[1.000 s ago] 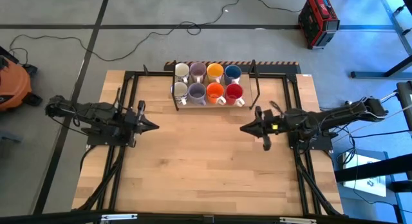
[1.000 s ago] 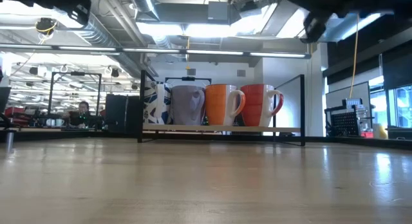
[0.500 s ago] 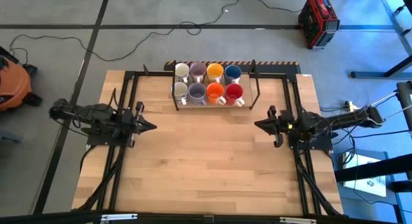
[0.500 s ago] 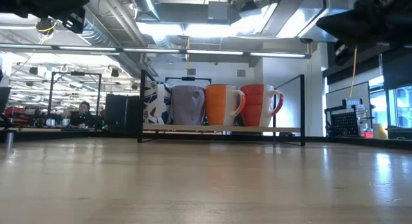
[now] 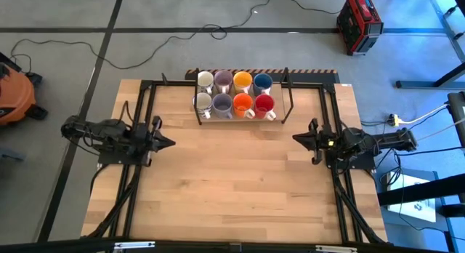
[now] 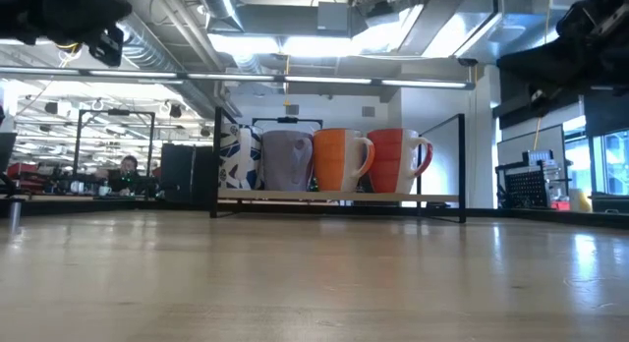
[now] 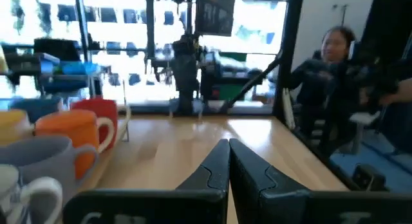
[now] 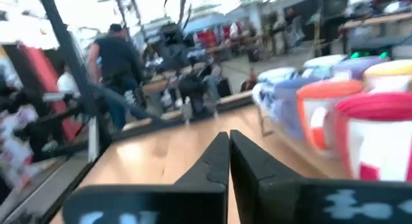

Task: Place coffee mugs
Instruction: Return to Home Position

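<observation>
Eight coffee mugs [image 5: 233,94] stand in two rows of four inside a black wire rack [image 5: 287,99] at the table's far edge: cream, lavender, orange and blue behind; white, lavender, orange [image 6: 339,161] and red [image 6: 395,161] in front. My left gripper [image 5: 171,143] hovers shut over the table's left side, pointing right. My right gripper [image 5: 295,139] hovers shut over the right side, pointing left. Both are empty and well clear of the mugs. The left wrist view shows the shut fingers [image 7: 229,147], the right wrist view likewise [image 8: 228,137].
Bare wooden tabletop [image 5: 232,180] lies between the two grippers and toward the near edge. Black frame rails [image 5: 149,89] run along the table's left, right and far sides. People show in the room behind [image 8: 119,60], away from the table.
My right gripper has drawn back toward the table's right edge, its arm folding in. My left gripper has pulled back slightly toward the left edge. The mugs and rack have stayed still.
</observation>
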Robot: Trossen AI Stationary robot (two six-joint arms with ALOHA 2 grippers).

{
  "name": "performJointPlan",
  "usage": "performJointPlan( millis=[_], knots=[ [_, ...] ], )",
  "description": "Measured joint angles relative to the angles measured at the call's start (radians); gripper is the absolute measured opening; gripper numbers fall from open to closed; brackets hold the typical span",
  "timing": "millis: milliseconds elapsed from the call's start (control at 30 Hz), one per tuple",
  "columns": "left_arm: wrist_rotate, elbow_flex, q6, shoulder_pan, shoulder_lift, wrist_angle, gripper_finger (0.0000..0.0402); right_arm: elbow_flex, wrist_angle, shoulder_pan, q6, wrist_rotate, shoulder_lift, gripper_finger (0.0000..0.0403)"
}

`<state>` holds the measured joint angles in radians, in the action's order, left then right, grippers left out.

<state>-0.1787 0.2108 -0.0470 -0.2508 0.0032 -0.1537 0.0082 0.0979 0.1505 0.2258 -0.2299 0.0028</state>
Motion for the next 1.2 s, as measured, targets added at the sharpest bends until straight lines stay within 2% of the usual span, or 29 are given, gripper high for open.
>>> performJointPlan(
  millis=[100,233,467,600,733,967,1200],
  knots=[
    [0.064,0.004,0.007,0.0,-0.001,0.041,0.0,0.0,0.01,0.0,-0.002,-0.029,-0.002,0.0003],
    [0.145,0.002,0.008,0.0,-0.001,0.036,0.0,-0.001,0.011,0.0,-0.029,-0.013,-0.002,0.0003],
    [0.134,-0.13,0.009,0.001,-0.001,0.261,0.0,-0.001,0.011,0.0,-0.061,-0.043,-0.001,0.0003],
    [0.122,-0.19,-0.014,0.013,-0.001,0.314,0.0,-0.001,0.028,0.0,-0.075,-0.033,-0.001,0.0003],
    [0.139,-0.203,-0.05,0.029,-0.001,0.268,0.0,-0.001,0.006,0.0,-0.073,0.021,-0.001,0.0003],
    [0.144,-0.203,-0.051,0.039,-0.001,0.279,0.0,-0.001,-0.052,0.0,-0.067,0.166,0.0,0.0003],
    [0.14,-0.203,-0.055,0.039,-0.001,0.275,0.0,-0.001,-0.066,0.0,-0.064,0.171,0.0,0.0003]
  ],
)
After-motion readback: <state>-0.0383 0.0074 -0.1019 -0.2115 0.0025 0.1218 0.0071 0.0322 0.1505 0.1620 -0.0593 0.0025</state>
